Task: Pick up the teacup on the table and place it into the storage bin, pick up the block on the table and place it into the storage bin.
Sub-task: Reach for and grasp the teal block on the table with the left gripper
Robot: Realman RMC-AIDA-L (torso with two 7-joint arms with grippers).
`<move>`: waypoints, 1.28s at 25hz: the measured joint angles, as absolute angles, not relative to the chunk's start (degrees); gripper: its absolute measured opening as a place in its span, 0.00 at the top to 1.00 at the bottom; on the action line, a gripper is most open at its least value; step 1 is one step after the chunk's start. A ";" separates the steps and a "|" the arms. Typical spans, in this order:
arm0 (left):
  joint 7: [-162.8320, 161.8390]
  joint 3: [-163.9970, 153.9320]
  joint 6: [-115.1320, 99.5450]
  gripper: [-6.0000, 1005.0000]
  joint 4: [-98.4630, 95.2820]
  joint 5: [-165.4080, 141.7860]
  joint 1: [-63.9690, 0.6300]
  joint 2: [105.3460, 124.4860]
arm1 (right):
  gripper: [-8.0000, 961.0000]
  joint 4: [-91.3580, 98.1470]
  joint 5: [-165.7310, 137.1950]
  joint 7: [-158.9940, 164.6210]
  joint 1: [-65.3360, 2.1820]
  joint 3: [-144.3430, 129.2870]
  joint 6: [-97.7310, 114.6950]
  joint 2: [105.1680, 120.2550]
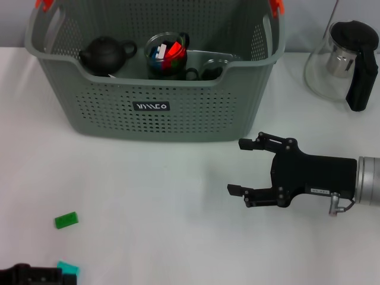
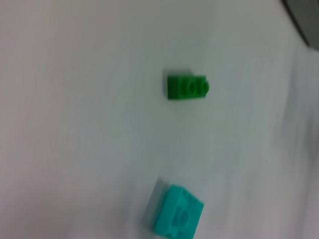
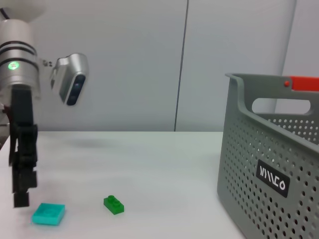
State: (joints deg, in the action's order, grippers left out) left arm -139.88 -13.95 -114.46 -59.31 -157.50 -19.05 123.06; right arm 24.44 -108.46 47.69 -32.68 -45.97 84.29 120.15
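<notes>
The grey-green storage bin stands at the back of the table. Inside it, by the front wall, rests a small glass teacup with a black handle. A green block lies on the table at the front left, with a teal block closer to the front edge. My right gripper hangs open and holds nothing, in front of the bin's right half. My left gripper is at the front-left corner, right beside the teal block.
The bin also holds a black teapot and a glass cup filled with coloured pieces. A glass pitcher with a black handle stands at the back right. White tabletop lies between the blocks and my right gripper.
</notes>
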 joint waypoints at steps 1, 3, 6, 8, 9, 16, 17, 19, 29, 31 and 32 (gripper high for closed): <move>-139.66 -13.94 -114.46 0.24 -58.91 -157.57 -18.99 123.06 | 0.02 24.43 -108.45 47.69 -32.66 -45.97 84.29 120.15; -139.41 -14.08 -114.43 0.24 -58.34 -157.77 -18.93 123.07 | 0.02 24.43 -108.45 47.67 -32.54 -45.97 84.29 120.15; -139.84 -14.23 -113.14 0.24 -57.80 -158.82 -19.11 122.99 | 0.02 24.26 -108.45 47.66 -32.38 -45.97 84.29 120.15; -140.16 -13.92 -111.84 0.24 -57.67 -158.92 -19.40 122.86 | 0.02 24.12 -108.45 47.65 -32.30 -45.97 84.29 120.15; -140.21 -13.81 -111.34 0.24 -57.75 -158.69 -19.65 122.84 | 0.02 24.10 -108.45 47.65 -32.28 -45.97 84.29 120.15; -142.34 -13.70 -106.94 0.24 -58.00 -157.56 -22.46 122.65 | 0.02 24.04 -108.45 47.65 -32.10 -46.26 84.29 120.15; -142.71 -13.70 -106.24 0.24 -57.99 -157.29 -23.05 122.62 | 0.02 24.02 -108.45 47.65 -32.05 -46.35 84.28 120.15; -143.27 -13.93 -104.70 0.24 -57.37 -156.87 -24.62 122.59 | 0.02 24.00 -108.45 47.64 -32.00 -46.41 84.28 120.15; -142.02 -14.24 -103.07 0.24 -57.48 -156.21 -31.90 123.24 | 0.02 24.05 -108.45 48.01 -31.97 -46.59 84.26 120.15; -142.27 -12.79 -103.48 0.24 -58.84 -155.90 -30.15 122.73 | 0.02 24.10 -108.45 48.04 -31.94 -46.59 84.12 120.16; -142.36 -11.69 -103.60 0.24 -59.27 -155.78 -29.27 122.41 | 0.02 24.10 -108.45 48.04 -31.93 -46.59 83.96 120.14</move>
